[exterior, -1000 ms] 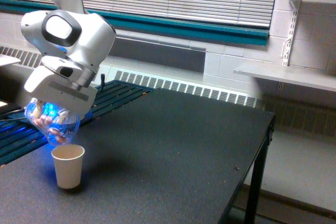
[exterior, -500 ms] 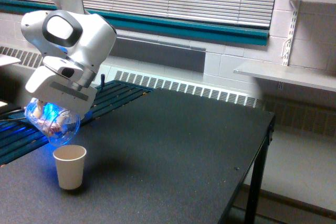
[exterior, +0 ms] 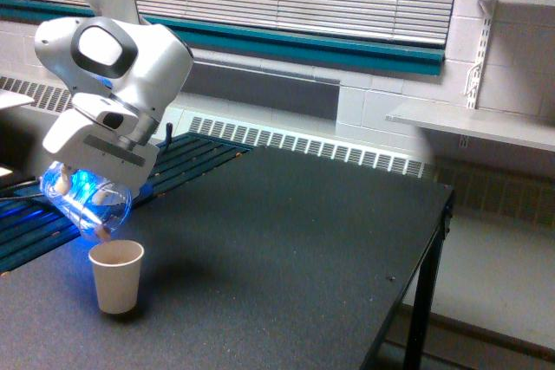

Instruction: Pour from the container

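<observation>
The container [exterior: 87, 204], a clear rounded plastic jar lit blue from above, hangs tilted at the exterior view's left. Its mouth points down toward the cream paper cup [exterior: 115, 275] just below it. A few pale and reddish bits show near the jar's lower lip. My gripper [exterior: 82, 188] is shut on the container, its fingers mostly hidden behind the white hand and the jar. The paper cup stands upright on the dark table [exterior: 286, 240], a small gap under the jar's lip.
A slatted dark rack with teal edges [exterior: 186, 158] lies behind the gripper. The table's edge and leg [exterior: 429, 292] drop off at the exterior view's right. A radiator [exterior: 329, 149] and a wall shelf [exterior: 473, 123] stand behind.
The container has kept its tilt and emptied of most bits. The paper cup sits slightly more to the exterior view's right. The arm has barely shifted.
</observation>
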Robot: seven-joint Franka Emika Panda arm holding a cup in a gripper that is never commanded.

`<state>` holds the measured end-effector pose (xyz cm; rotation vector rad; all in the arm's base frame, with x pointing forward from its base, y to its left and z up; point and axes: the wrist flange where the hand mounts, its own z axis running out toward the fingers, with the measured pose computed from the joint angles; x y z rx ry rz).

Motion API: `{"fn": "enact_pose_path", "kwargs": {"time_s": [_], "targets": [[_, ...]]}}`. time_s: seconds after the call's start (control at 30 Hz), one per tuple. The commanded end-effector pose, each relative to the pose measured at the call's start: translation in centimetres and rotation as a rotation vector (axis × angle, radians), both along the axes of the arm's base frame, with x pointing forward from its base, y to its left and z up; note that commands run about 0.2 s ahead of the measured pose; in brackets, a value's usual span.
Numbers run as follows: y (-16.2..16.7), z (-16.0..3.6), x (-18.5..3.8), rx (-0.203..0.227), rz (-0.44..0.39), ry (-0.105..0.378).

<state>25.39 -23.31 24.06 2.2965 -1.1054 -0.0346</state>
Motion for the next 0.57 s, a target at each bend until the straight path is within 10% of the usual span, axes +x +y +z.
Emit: {"fn": "enact_pose_path", "kwargs": {"time_s": [0.03, 0.57], "targets": [[0.2, 0.1, 0.5, 0.001, 0.021, -0.002], [-0.3, 1.7, 0.5, 0.015, 0.008, -0.097]]}}
